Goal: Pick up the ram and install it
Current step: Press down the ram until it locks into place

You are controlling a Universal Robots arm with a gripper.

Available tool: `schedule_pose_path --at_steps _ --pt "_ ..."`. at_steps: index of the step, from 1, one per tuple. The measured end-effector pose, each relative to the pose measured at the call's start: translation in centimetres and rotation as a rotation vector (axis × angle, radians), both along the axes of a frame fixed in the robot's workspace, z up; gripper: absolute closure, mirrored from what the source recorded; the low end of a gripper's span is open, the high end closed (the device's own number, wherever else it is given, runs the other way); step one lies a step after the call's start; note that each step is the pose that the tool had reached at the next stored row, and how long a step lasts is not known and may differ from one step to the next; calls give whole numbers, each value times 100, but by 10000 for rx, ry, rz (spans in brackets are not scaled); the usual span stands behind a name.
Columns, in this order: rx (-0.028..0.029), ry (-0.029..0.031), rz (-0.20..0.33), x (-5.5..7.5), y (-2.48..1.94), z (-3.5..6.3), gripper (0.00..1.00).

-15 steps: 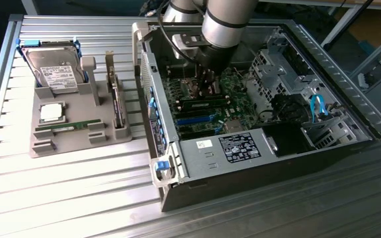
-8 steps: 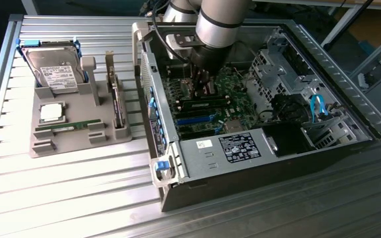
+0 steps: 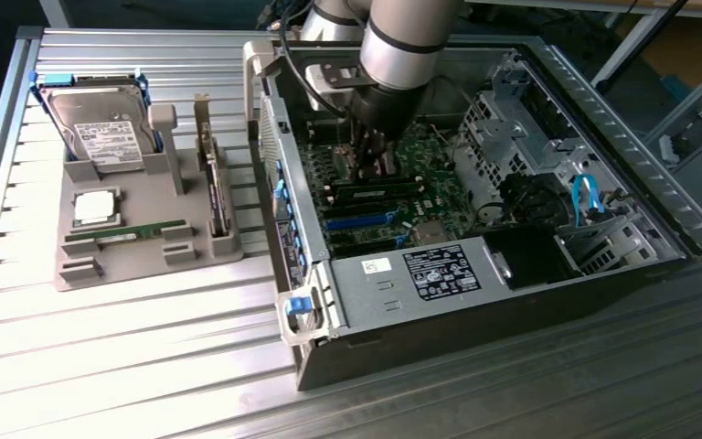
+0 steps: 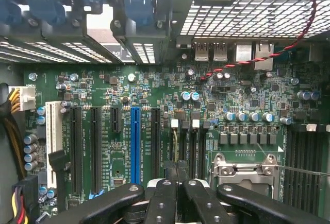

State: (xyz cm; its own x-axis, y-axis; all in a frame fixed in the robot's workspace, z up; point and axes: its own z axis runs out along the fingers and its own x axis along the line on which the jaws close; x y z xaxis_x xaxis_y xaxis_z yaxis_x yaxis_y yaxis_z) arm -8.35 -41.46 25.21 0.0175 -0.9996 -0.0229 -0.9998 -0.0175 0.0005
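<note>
Green motherboard (image 4: 154, 95) beneath closed claw (image 4: 176, 175), drive cage (image 3: 504, 137) beside, ram (image 3: 125, 235) on grey tray (image 3: 143, 265).

Ribbed metal table (image 3: 143, 347), grey parts holder (image 3: 143, 247) beside open computer case (image 3: 473, 302), both resting directly on it

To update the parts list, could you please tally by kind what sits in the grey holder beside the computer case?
Hard drive: 1
Silver processor chip: 1
Green ram stick, standing on its long edge: 1
Thin board, standing on edge, kind unclear: 1
Total: 4
</note>
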Motion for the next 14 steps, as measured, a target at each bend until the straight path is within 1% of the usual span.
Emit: schedule_pose_path --at_steps 4,6,10,14 --pt "0 -1 0 -9 0 -75 90" --pt "0 -2 -1 -11 0 -90 90" --pt "-2 -1 0 -11 0 -91 90" --pt "0 -2 -1 -11 0 -126 90"
